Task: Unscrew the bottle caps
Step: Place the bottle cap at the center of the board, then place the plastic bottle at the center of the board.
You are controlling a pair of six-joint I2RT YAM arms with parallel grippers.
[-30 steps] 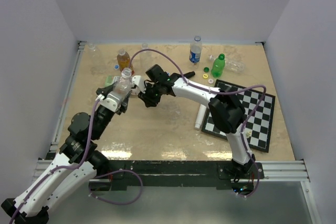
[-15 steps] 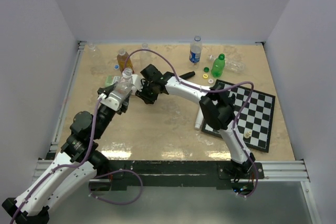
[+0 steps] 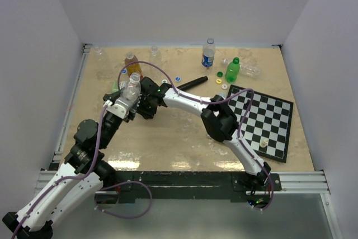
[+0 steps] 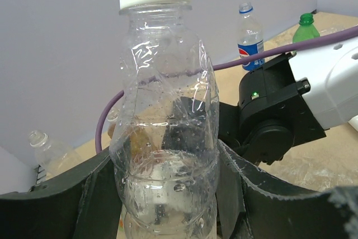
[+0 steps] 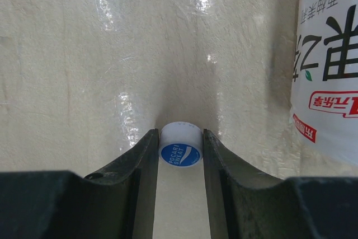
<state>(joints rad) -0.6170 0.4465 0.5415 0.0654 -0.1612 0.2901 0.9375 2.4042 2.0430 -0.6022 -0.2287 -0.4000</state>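
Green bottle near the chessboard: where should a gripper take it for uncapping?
Clamp the mid-body of the green bottle, coming in from the near side. It stands upright with its green cap on top, and a lying clear bottle crowds its right.

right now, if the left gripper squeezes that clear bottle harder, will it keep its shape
Probably not: the clear bottle looks thin and creased, so it would likely buckle. Only droplets show inside, so it is probably light.
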